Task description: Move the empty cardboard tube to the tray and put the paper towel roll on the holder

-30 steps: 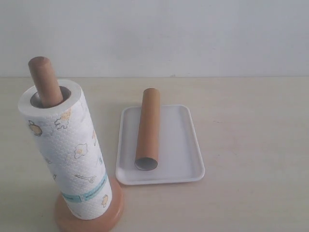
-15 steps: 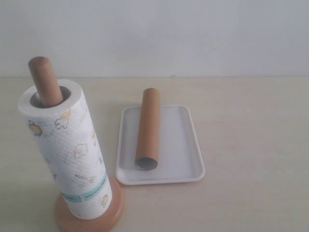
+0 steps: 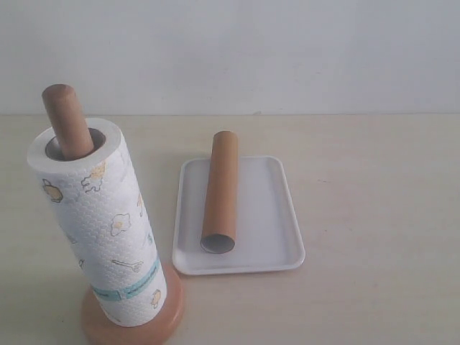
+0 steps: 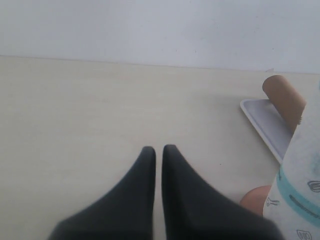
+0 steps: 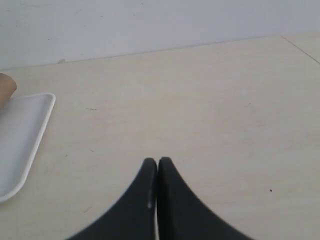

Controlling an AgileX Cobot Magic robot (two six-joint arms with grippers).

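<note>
On the pale table [image 3: 374, 215] the left pincer [image 4: 157, 150] and right pincer [image 5: 157, 161] sit shut and empty, the job apparently done: cardboard tube [image 3: 220, 194] lying in the tray [image 3: 277, 215] between them, paper towel roll [image 3: 108, 230] sleeved over the holder [image 3: 65, 118] beside the left.

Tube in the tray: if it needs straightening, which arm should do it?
Probably right: the right gripper faces the tray and tube across bare table, while the paper towel roll stands partly between the left gripper and them. Both are shut.

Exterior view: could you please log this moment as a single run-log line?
tube: lying on tray | towel roll: on holder | left jaws: shut, empty | right jaws: shut, empty | task: looks done
</note>
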